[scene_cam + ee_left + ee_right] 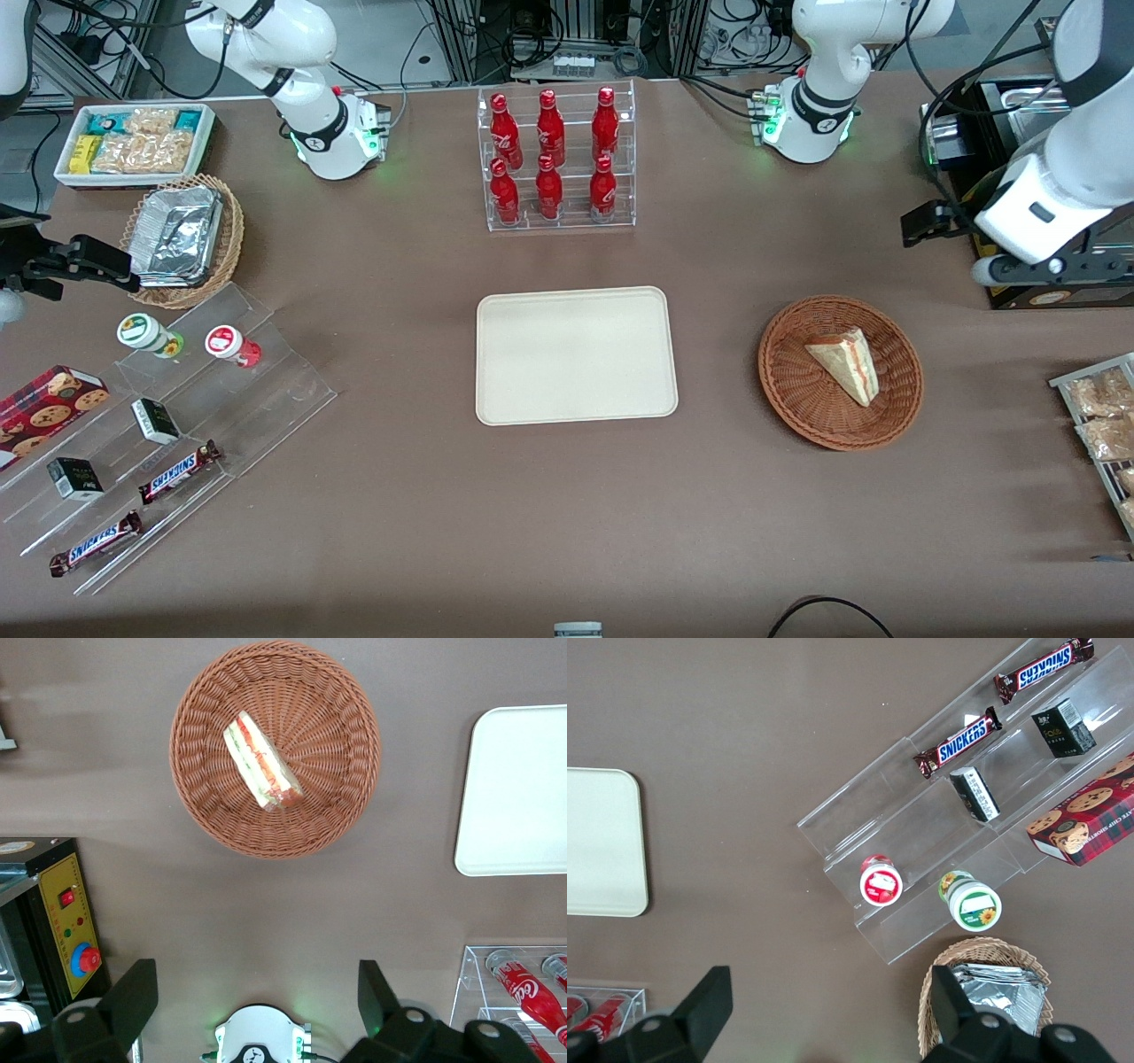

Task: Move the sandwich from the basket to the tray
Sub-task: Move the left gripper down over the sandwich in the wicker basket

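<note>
- A wide table (425,532) covered in a matte brown surface fills nearly the whole scene, evenly lit from above.
- Past its farthest edge from the front camera, grey floor shows, with metal frames, a power strip (574,64) and tangled black cables (523,40).

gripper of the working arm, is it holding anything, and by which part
Nothing is held: the gripper is open, high above the table, and the sandwich lies in the basket.

Robotics lab: cable-strewn equipment racks (567,35), mock shop table (399,514)
</note>
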{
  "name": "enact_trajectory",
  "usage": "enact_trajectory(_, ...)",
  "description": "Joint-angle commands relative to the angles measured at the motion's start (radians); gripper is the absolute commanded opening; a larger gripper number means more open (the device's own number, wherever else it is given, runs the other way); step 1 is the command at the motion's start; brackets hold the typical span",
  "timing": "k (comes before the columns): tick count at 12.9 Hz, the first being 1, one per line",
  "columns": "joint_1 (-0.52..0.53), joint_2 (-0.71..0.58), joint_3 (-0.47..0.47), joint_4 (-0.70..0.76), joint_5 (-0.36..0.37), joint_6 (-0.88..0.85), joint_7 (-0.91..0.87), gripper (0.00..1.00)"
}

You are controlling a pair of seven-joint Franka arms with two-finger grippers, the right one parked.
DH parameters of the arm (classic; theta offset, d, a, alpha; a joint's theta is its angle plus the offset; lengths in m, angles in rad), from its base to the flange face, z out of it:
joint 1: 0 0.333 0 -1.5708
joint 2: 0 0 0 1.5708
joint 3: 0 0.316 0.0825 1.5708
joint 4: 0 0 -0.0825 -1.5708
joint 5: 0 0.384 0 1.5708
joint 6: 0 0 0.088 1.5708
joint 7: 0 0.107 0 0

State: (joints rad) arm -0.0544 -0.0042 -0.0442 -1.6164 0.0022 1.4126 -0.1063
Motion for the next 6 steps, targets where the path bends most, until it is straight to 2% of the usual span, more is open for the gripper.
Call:
enact_trajectory(1,-0.021,-0.019,0.018,0.003,-0.013,-0.02,0.011,1.0)
enact_trajectory(4,-0.016,0.016,0.017,-0.008,-0.011,0.003,0.01,1.0)
enact_trajectory(6,-0.01,0.021,0.018,-0.075,-0.011,0.072,0.007,1.0)
